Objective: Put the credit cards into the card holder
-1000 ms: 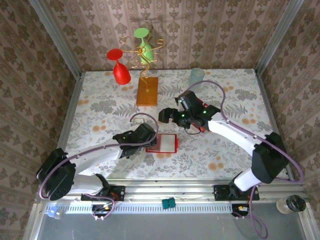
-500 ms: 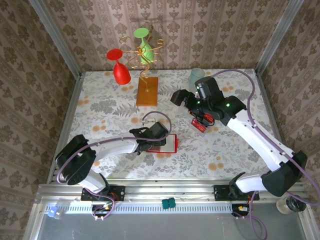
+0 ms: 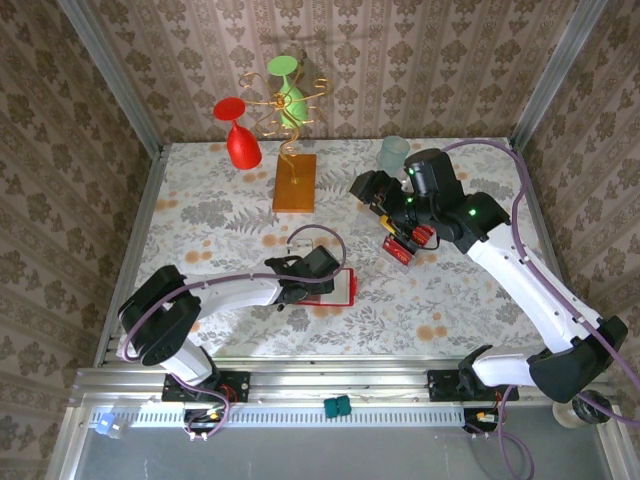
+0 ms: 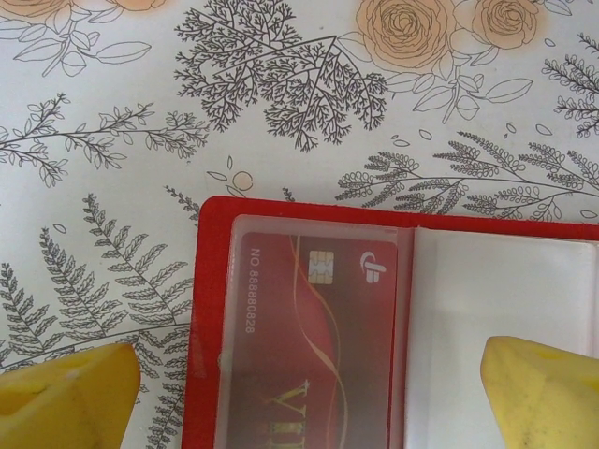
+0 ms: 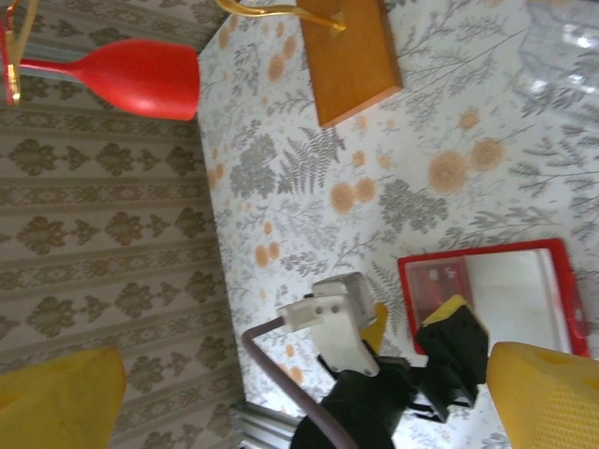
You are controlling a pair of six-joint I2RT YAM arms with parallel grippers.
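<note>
The card holder (image 3: 341,290) lies open on the flowered table, red-edged with pale inner pockets (image 4: 505,290). One red credit card (image 4: 314,355) with gold lettering sits inside its clear left pocket. My left gripper (image 3: 308,283) hovers low over that left half, open, its yellow fingertips (image 4: 65,398) on either side of the pocket and holding nothing. More credit cards (image 3: 403,247) lie in a small stack on the table to the right. My right gripper (image 3: 366,188) is raised above and behind that stack, open and empty. The right wrist view looks down on the holder (image 5: 524,281).
An orange-brown block (image 3: 294,182) bearing gold wire stands at the back, with a red glass (image 3: 238,135) and a green glass (image 3: 288,88) hanging on it. A pale clear cup (image 3: 392,152) is at the back right. Walls close in the table's sides.
My right arm rose and swung back to the right, uncovering the card stack. My left gripper slid a little to the right over the holder's left half.
</note>
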